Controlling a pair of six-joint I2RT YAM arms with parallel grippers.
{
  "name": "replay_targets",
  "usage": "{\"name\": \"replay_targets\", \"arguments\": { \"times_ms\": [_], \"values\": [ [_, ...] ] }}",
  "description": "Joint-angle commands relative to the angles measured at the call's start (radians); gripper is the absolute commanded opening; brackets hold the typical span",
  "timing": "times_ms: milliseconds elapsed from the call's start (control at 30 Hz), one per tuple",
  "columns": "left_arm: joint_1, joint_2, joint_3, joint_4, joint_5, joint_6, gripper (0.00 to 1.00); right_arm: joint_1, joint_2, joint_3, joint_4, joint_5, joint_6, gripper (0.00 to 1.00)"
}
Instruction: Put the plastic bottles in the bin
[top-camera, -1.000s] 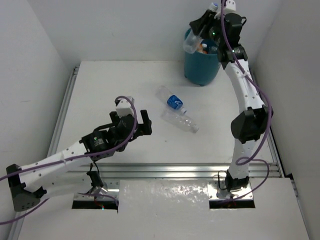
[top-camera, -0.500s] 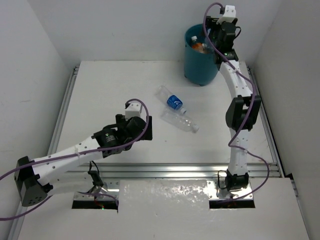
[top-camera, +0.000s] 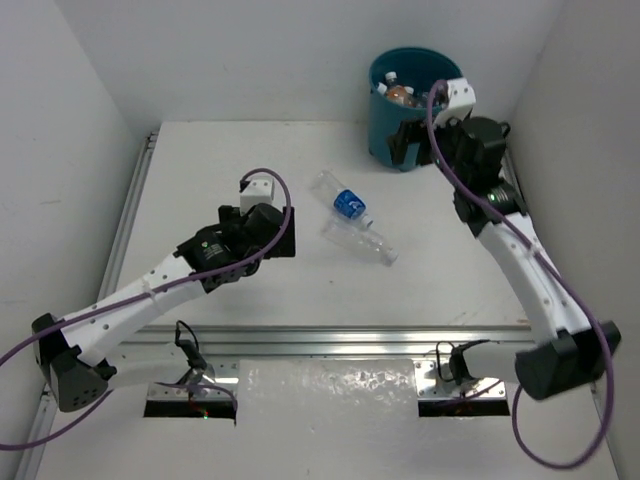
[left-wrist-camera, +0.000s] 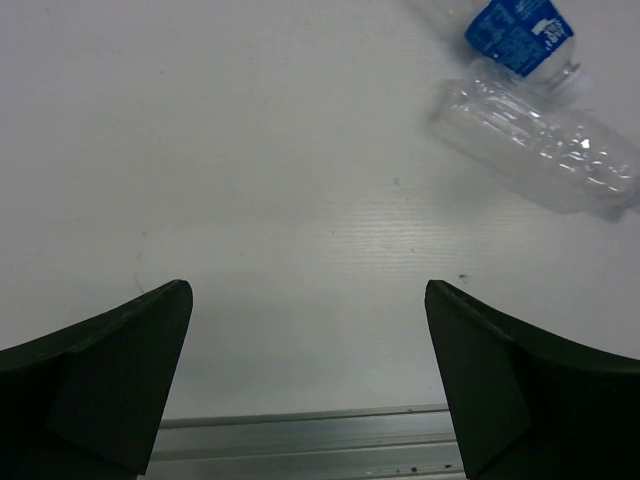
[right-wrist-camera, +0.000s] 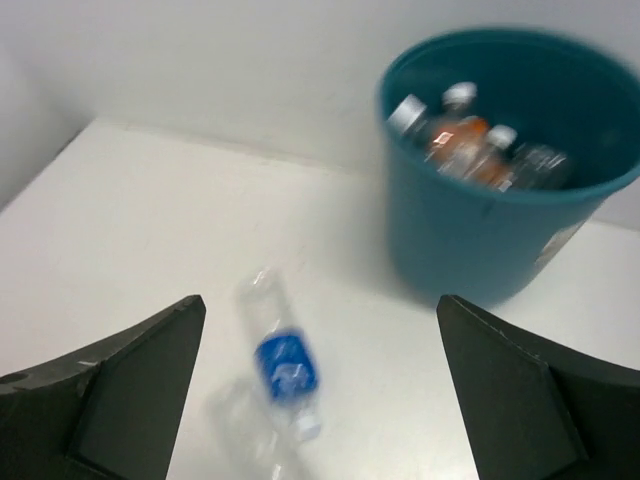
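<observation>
1. The left fingers (left-wrist-camera: 100, 370) are standing wide apart and holding nothing. In the left wrist view they are framing bare worktop (left-wrist-camera: 250, 150), with both loose bottles sitting at the upper right of that frame.
2. The right fingers (right-wrist-camera: 120, 390) are likewise spread and empty. In the top view they are hanging at the upper right, just beside the bin (top-camera: 392, 150).
3. The plain clear bottle (top-camera: 362, 241) is lying flat near the centre of the top view. Its long axis is running from upper left to lower right, and the narrower end seems to be pointing lower right.
4. The blue-labelled bottle (top-camera: 343, 200) is lying just above it on much the same diagonal. Its cap is pointing lower right, at or touching the clear bottle's flank.
5. Several bottles (right-wrist-camera: 470, 140) are already resting inside the bin, orange ones among them.
6. Judging by this, the pickup of the last two bottles is beginning. The right arm is looking best placed. It is needing to advance toward the clear bottle, turn its fingers across the diagonal, and close on the body.
</observation>
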Motion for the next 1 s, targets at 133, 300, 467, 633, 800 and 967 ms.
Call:
{"name": "replay_targets", "arguments": {
  "times_ms": [133,300,467,633,800,967],
  "values": [
    [0.107,-0.072,-0.145,0.123,-0.002,0.102,1.00,0.103,0.013,-0.145,-0.370,-0.113,-0.085,0.93],
    [0.178,-0.034,-0.180,0.136,0.056,0.131,1.00,0.161,0.137,-0.173,-0.391,-0.112,-0.151,0.87],
    [0.180,-0.029,-0.188,0.137,0.065,0.130,1.00,0.178,0.251,-0.159,-0.376,-0.046,-0.156,0.86],
    [0.178,-0.029,-0.192,0.145,0.071,0.134,1.00,0.193,0.329,-0.159,-0.387,-0.070,-0.149,0.87],
    [0.180,-0.028,-0.194,0.154,0.086,0.144,1.00,0.222,0.406,-0.178,-0.347,-0.059,-0.165,0.87],
    [0.181,-0.025,-0.195,0.159,0.109,0.150,1.00,0.250,0.450,-0.185,-0.310,-0.061,-0.179,0.77]
  ]
}}
